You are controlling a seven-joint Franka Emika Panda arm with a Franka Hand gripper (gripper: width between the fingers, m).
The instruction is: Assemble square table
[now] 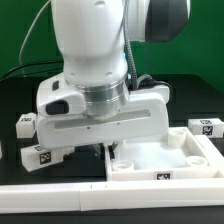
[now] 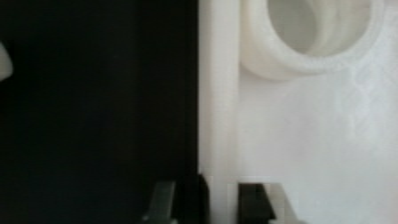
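Observation:
The white square plate lies at the exterior view's lower right, against a white rail. In the wrist view the plate fills one side, with a round corner socket showing. My gripper straddles the plate's raised edge, with one finger over the black table and the other on the plate side. The jaws stand tight on the rim. In the exterior view the gripper is mostly hidden under the arm's hand. Two tagged white legs lie at the left, and one at the right.
A long white border rail runs along the front and turns up at the exterior view's right edge. The table is black with a green backdrop behind it. A small white shape shows at the wrist view's edge.

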